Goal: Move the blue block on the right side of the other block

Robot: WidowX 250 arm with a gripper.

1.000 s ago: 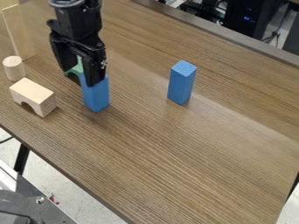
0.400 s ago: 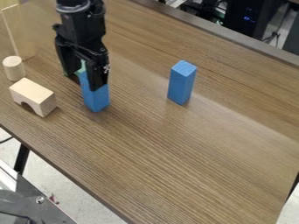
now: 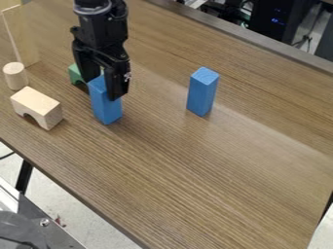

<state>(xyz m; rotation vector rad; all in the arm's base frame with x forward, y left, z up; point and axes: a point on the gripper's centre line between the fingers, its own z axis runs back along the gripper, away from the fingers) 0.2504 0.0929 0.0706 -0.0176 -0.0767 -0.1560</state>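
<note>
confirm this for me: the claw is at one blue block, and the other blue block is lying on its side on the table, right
Not quite: the camera view shows the other blue block standing upright on the table. The claw is indeed at one blue block.

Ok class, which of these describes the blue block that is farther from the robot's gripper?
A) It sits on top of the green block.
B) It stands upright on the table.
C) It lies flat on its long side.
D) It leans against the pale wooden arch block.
B: the farther blue block rests on its small end directly on the wooden table, long sides rising to a square top face.
</note>
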